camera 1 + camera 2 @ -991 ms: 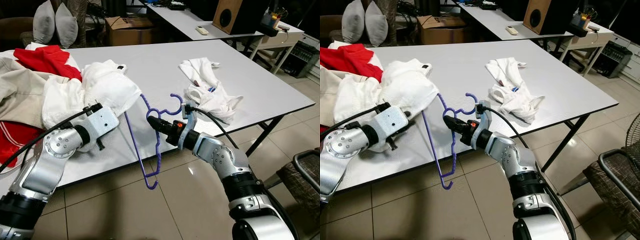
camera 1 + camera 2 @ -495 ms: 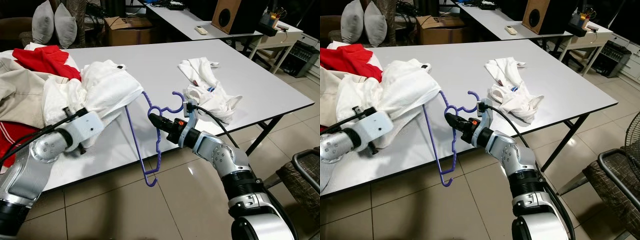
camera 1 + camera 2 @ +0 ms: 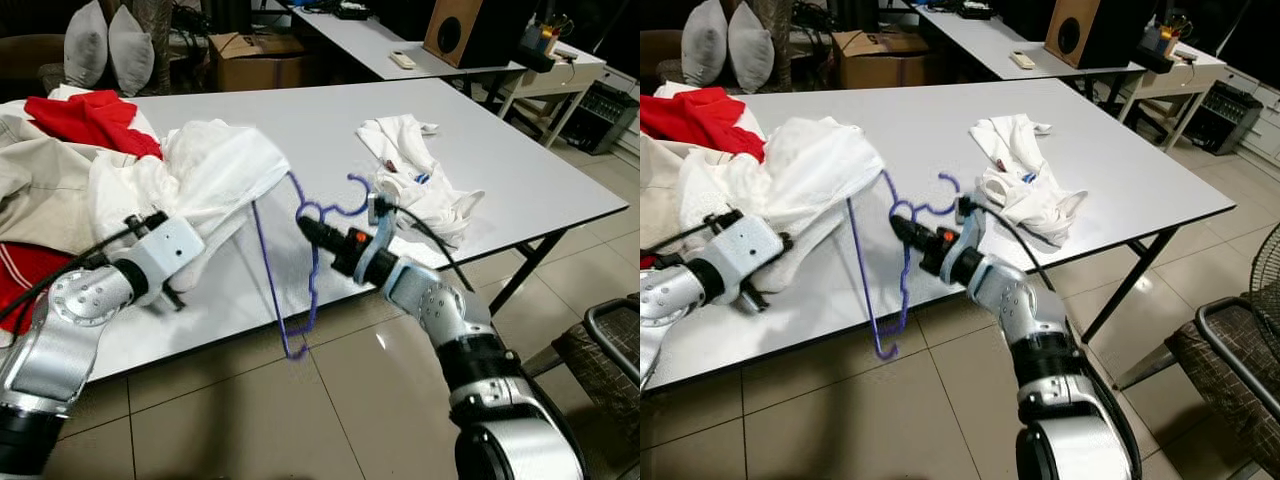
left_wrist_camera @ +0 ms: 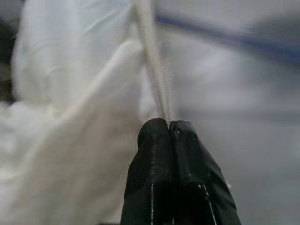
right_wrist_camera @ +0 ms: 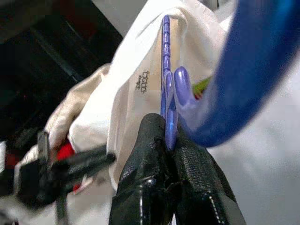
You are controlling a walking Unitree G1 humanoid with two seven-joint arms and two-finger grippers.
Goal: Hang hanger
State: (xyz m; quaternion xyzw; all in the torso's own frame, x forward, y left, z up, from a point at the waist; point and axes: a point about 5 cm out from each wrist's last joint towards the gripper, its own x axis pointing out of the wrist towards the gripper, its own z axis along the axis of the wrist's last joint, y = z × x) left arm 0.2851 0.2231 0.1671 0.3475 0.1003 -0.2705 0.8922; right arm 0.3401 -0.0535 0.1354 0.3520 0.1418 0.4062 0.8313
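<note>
The right gripper had its two black fingers pressed together on the purple hanger, gripping it just below the hook, over the white table. The hanger hung tilted, its lower end dangling below the near table edge, its upper arm tucked into the white garment. The left gripper was pinched tight on a fold of that garment, just above the table's near edge. A second white garment lay crumpled on the table, beside the hanger's hook.
</note>
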